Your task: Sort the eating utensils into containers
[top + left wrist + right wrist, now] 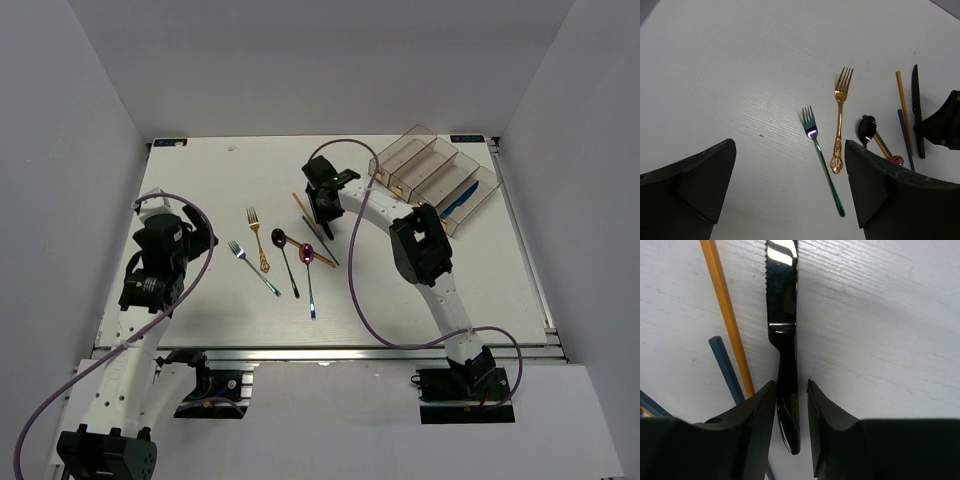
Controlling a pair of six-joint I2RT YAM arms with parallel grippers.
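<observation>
R gripper (790, 385) straddles black knife (782, 290) handle, jaws narrowly apart, not yet clamped; knife flat on table (880, 315), well apart from containers (412, 150). Judged: lined up for lengthwise pick. L gripper (790, 145) wide apart, empty, high and left of forks.

Holds the left arm folded near its base, left gripper (790, 150) angled downward, jaws spread wide. Holds the right arm stretched forward and leftward, elbow bent, right gripper (790, 385) lowered, fingers narrowed to a slim gap, not fully closed.
</observation>
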